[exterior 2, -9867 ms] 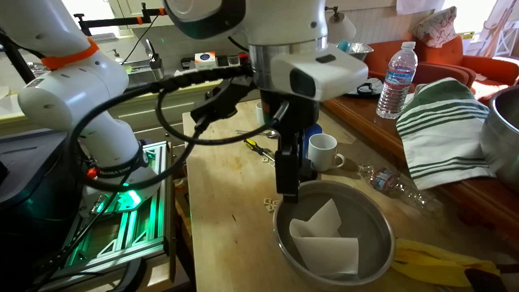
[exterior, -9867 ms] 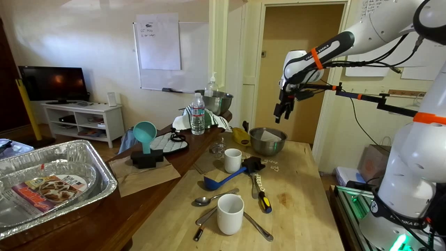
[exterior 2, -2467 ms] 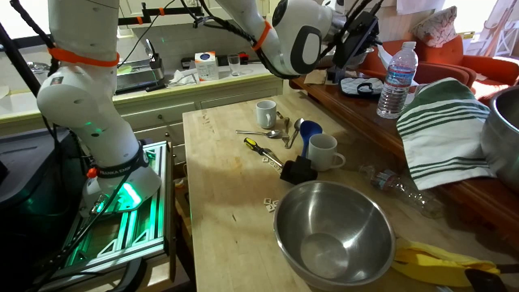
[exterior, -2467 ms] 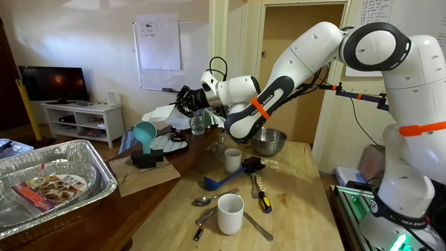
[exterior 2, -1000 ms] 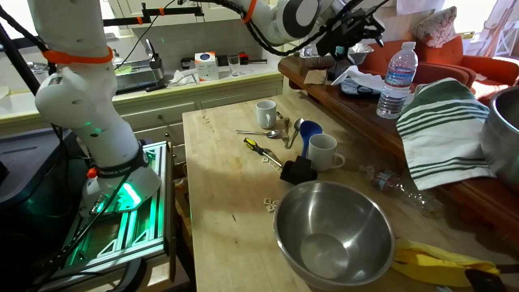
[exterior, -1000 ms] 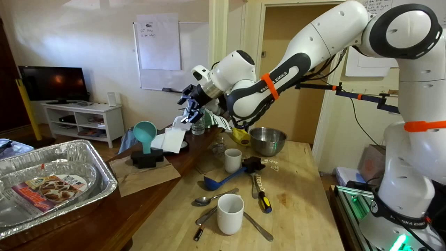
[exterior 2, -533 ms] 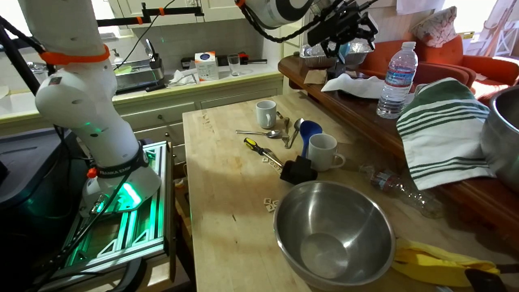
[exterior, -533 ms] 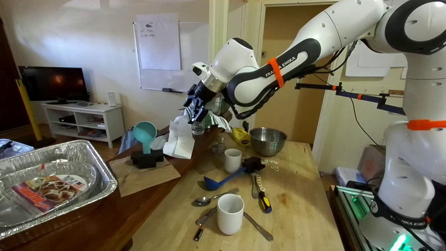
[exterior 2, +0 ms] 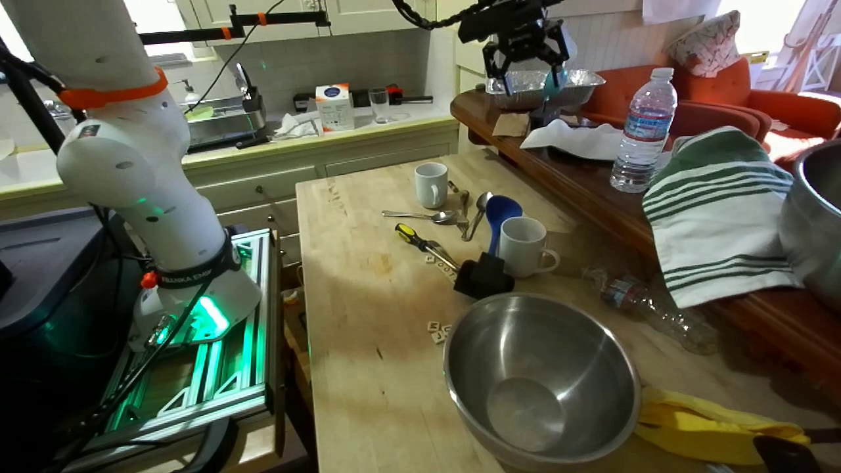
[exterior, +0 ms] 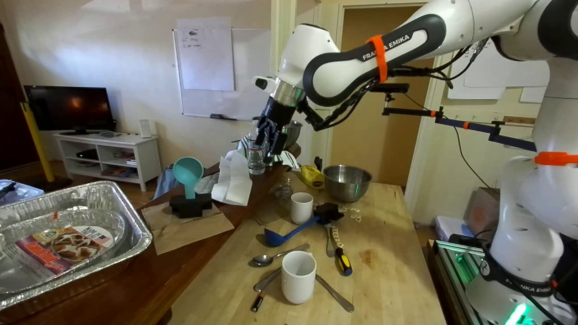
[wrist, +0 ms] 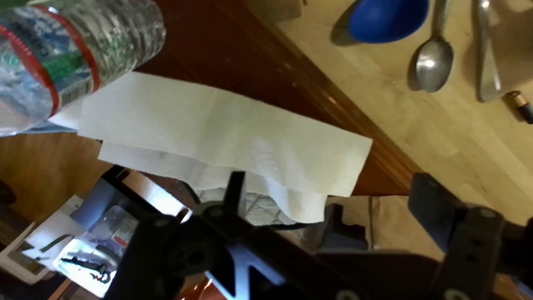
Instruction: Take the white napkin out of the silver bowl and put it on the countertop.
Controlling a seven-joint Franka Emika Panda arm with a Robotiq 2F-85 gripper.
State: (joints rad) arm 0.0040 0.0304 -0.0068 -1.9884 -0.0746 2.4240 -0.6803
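Note:
The white napkin lies folded on the dark wooden counter, partly over a quilted pot holder. It also shows in an exterior view and in the wrist view, beside the water bottle. The silver bowl stands on the light wood table; its inside shows bare in an exterior view. My gripper is open and empty, above and apart from the napkin. Its spread fingers show in an exterior view and in the wrist view.
A water bottle stands upright close to the napkin. A teal scoop in a black stand is on the counter. A striped towel and a second bowl are nearby. Mugs, cutlery and a blue ladle lie on the table.
The napkin was in the bowl, then held by my gripper over the counter. The gripper opened, the napkin came down onto the counter, and the arm has drawn back from it.

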